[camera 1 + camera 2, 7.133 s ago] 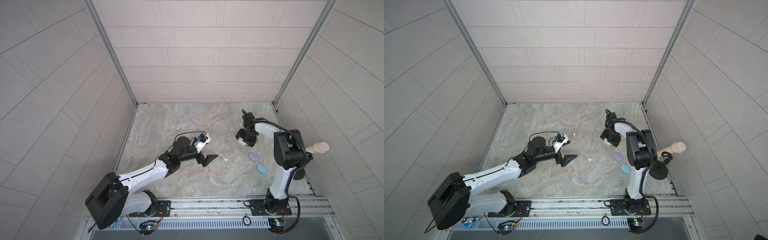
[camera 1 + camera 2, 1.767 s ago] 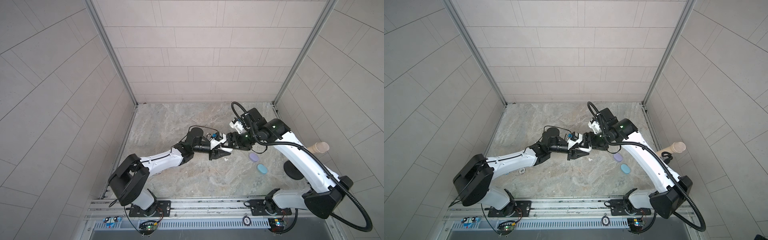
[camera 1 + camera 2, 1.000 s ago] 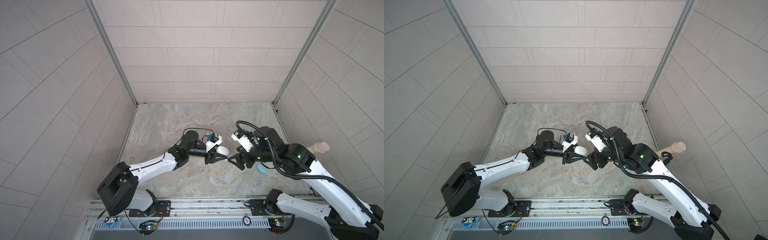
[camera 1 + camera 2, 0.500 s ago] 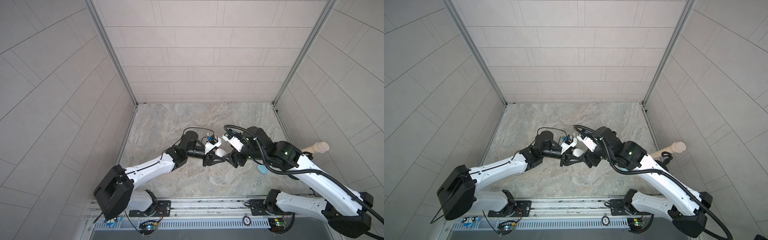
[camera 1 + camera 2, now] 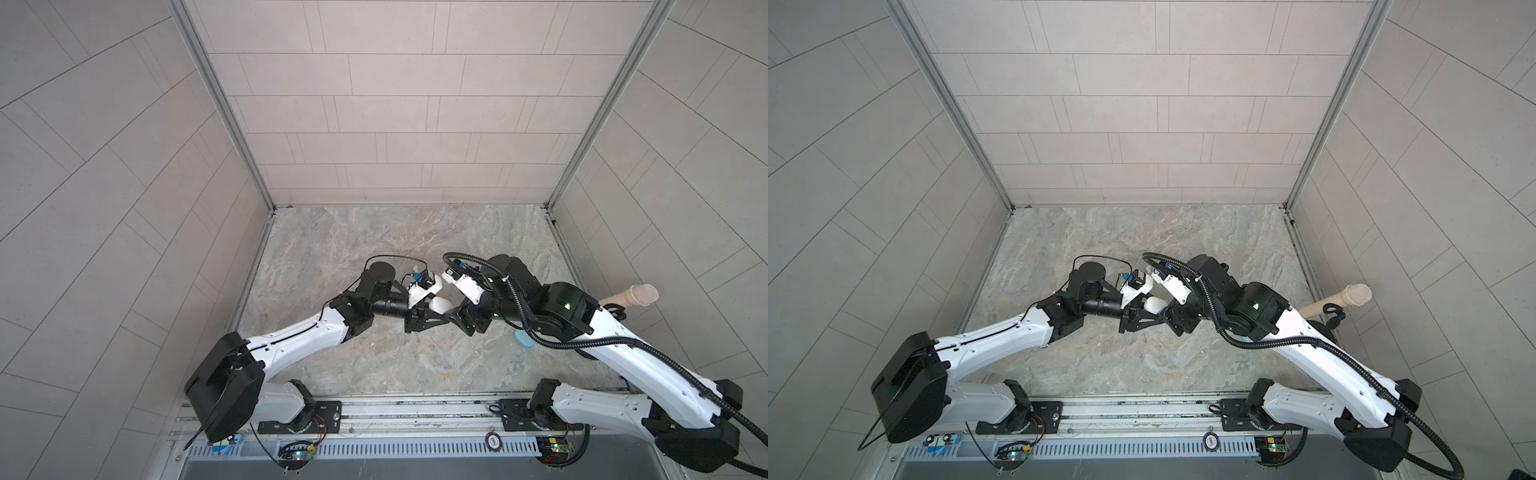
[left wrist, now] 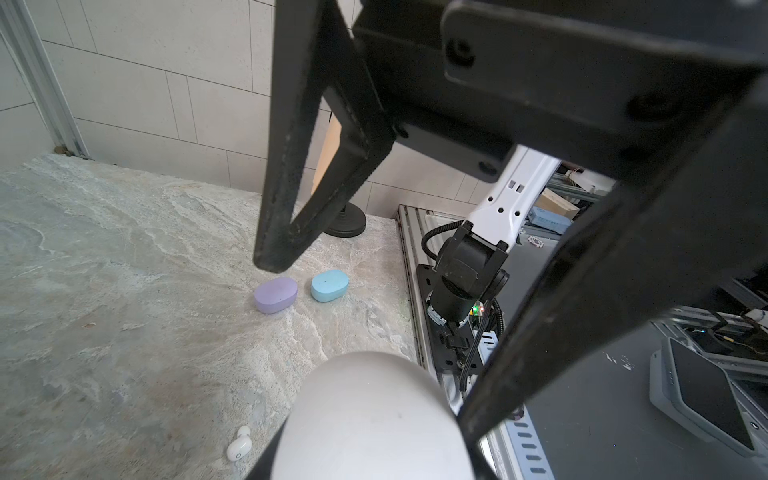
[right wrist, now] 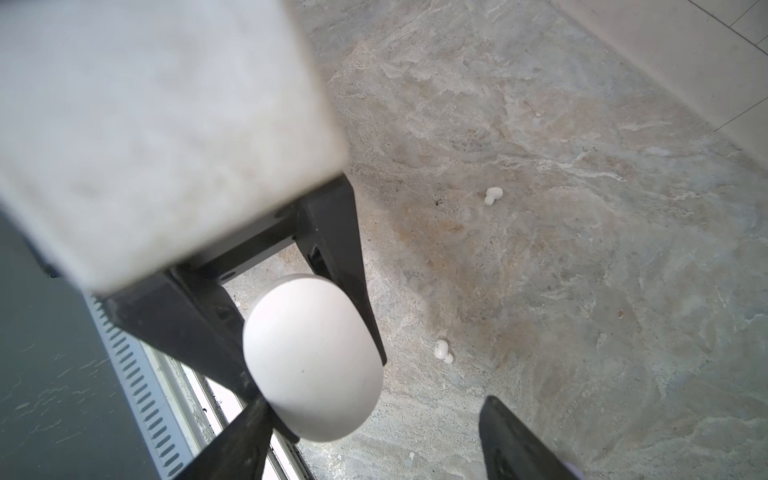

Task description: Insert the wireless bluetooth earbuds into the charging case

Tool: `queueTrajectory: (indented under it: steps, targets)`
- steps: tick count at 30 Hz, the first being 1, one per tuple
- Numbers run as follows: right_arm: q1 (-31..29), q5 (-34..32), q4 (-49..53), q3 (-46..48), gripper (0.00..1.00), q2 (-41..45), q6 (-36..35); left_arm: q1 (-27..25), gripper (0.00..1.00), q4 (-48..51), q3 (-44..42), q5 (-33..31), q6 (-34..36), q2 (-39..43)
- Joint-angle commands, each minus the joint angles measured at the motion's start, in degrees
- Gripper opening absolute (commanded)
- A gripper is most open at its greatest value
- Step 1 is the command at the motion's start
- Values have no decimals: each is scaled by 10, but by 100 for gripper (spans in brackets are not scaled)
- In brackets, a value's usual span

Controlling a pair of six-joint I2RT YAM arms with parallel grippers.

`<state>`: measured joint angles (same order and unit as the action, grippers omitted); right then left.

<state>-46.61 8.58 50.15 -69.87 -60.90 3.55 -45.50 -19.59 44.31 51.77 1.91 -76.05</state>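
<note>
The left gripper (image 5: 434, 316) stays clamped on the white charging case (image 7: 311, 361); the right gripper (image 7: 374, 407) has just closed in, jaws wide around it, not yet gripping. Beyond, two white earbuds (image 7: 442, 351) lie on the table (image 7: 582, 291); opening the case looks next.

In both top views the held case (image 5: 440, 305) sits mid-frame, left gripper (image 5: 442, 312) at its left, right gripper (image 5: 462, 323) at its right. A second case (image 5: 524, 340) lies on the table (image 5: 374, 249) lower right of it, a third case (image 6: 275, 295) just beside.
</note>
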Motion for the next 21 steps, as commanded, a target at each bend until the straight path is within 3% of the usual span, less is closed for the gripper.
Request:
queueTrajectory:
  steps: [1,10,21]
  targets:
    - [2,-70,-10,-16,80,-9,4,-9,12,-20,-5,28,4,24]
    - [11,-120,-8,-41,80,-20,13,-13,12,-27,-11,31,0,25]
    - [25,-84,-9,-46,83,-9,28,-13,11,-58,-32,14,-20,24]
